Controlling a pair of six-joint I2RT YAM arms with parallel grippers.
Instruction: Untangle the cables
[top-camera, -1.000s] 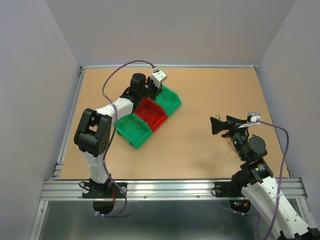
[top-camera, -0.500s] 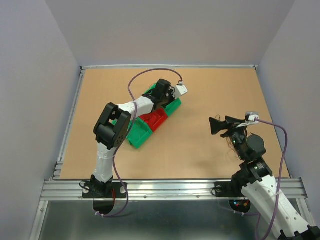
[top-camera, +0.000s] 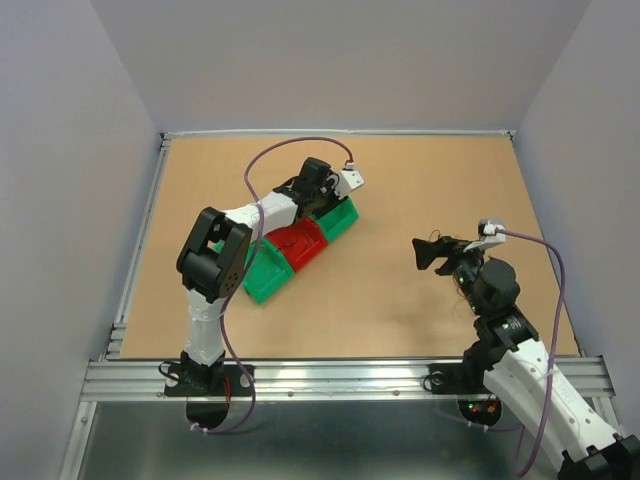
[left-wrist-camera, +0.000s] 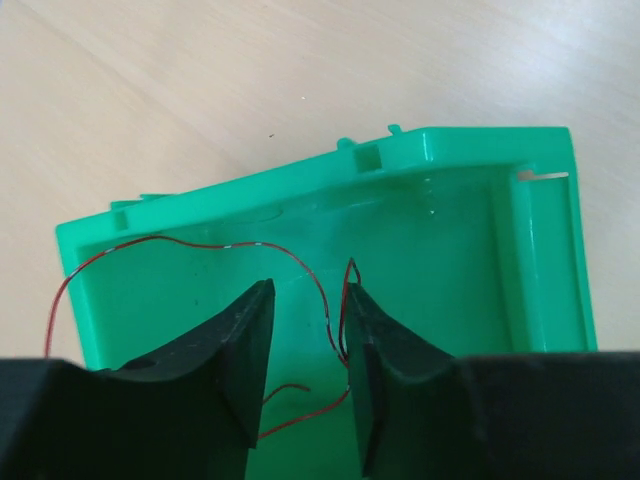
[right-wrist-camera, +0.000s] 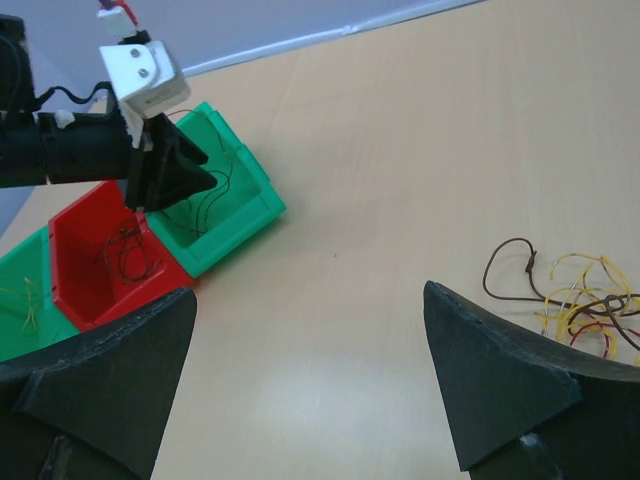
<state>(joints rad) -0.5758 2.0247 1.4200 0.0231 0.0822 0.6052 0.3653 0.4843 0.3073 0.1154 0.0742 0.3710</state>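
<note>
We count two arms on the table (top-camera: 400, 180) and three bins in a slanted row on its left half: a near green bin (top-camera: 260, 282), a red bin (top-camera: 298, 243) in the middle and a far green bin (top-camera: 343, 217). The left gripper (top-camera: 335, 192) hangs over the far green bin. In the left wrist view its two fingers (left-wrist-camera: 245, 340) stand a narrow way apart and pinch nothing. A thin red wire (left-wrist-camera: 200, 243) arcs across the floor of that bin, drops into the gap between the fingers and runs close along the inner face of the right-hand one; we cannot tell whether it touches. Two shorter red pieces lie lower in the gap, and we cannot tell whether they belong to the same strand. The right gripper (top-camera: 422, 254) is on the right half of the table, well apart from the bins, with its two fingers (right-wrist-camera: 110, 370) spread wide and nothing between them. The rest of the cables (right-wrist-camera: 575, 300) lie in one loose clump on the bare table at the lower right of the right wrist view, just beside the right-hand finger: one dark brown loop on its left edge, several yellow strands and at least one red. From that same view, the red bin holds a small tangle of dark brown wire and the near green bin one thin yellow strand.
</note>
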